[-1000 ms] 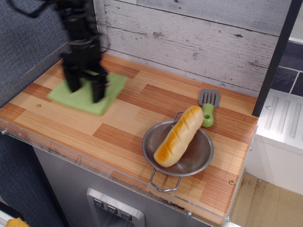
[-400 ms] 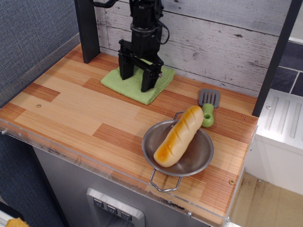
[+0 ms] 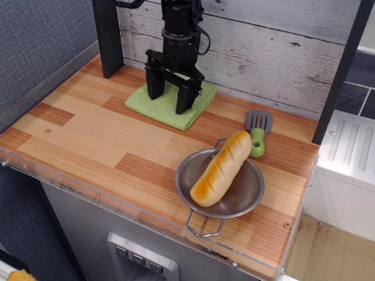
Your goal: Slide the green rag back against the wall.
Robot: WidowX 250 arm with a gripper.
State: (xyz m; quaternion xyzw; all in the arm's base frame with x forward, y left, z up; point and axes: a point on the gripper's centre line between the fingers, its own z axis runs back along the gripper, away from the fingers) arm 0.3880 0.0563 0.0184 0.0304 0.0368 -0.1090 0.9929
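The green rag (image 3: 167, 109) lies flat on the wooden counter at the back, its far edge close to the whitewashed wood-plank wall (image 3: 252, 50). My black gripper (image 3: 170, 102) stands upright over the rag, its two fingers spread apart with their tips down on or just above the cloth. Nothing is held between the fingers. The gripper hides the rag's middle and part of its far edge.
A metal pan (image 3: 246, 199) holding a bread loaf (image 3: 221, 168) sits at the front right. A green-handled grey spatula (image 3: 258, 130) lies behind it. A dark post (image 3: 108, 36) stands at the back left beside the blue-grey side wall (image 3: 35, 47).
The rag and gripper went from the left of the counter to the back by the wall. Since 0.4 s ago almost nothing has moved.
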